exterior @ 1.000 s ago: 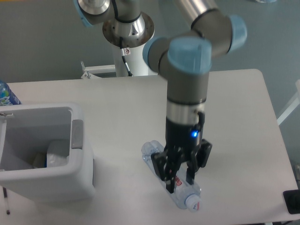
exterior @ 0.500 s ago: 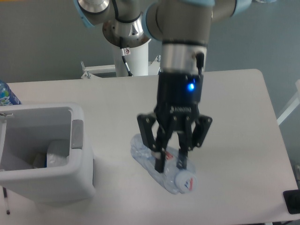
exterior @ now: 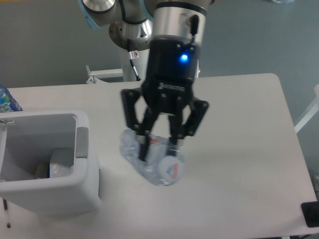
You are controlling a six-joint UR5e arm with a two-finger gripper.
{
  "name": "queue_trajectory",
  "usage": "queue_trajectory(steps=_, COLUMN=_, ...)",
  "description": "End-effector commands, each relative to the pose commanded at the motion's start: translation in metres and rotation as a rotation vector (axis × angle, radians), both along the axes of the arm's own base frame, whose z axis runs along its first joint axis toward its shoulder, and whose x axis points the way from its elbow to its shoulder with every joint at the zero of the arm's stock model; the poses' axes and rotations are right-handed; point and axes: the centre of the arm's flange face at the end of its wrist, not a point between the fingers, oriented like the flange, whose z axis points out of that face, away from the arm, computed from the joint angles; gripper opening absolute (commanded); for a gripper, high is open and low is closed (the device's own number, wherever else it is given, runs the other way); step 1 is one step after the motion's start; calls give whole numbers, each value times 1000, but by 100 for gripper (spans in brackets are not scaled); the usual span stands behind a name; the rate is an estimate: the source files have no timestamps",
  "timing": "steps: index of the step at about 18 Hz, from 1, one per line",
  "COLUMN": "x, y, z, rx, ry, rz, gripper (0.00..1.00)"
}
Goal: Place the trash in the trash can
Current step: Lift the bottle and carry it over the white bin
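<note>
The gripper (exterior: 158, 148) holds the crushed bottle (exterior: 152, 162) pinched between its fingers, lifted off the table, while the trash can (exterior: 82, 186) to its left already has something pale inside.

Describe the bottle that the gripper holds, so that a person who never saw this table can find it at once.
Find the white trash can at the table's left side; just to its right is the black gripper of the arm. Between its fingers is the crushed clear bottle with a pink-and-white label. The only other bottle, blue-labelled, is at the far left edge.
</note>
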Motion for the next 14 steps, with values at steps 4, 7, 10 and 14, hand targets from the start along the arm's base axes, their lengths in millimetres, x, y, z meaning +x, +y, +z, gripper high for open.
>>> queue_trajectory(steps=4, x=50, y=26, z=-17, rx=-24, ry=-21, rz=-86, gripper=49)
queue_trajectory(steps=7, x=88, y=42, z=-36, rx=-53, ry=-39, rz=-151, gripper=49)
queue_trajectory(steps=10, x=117, y=49, z=-54, rx=-81, ry=-56, rz=-198, gripper=49)
queue_trajectory(steps=14, x=135, y=54, z=-69, rx=-105, ry=-63, rz=-232, gripper=49)
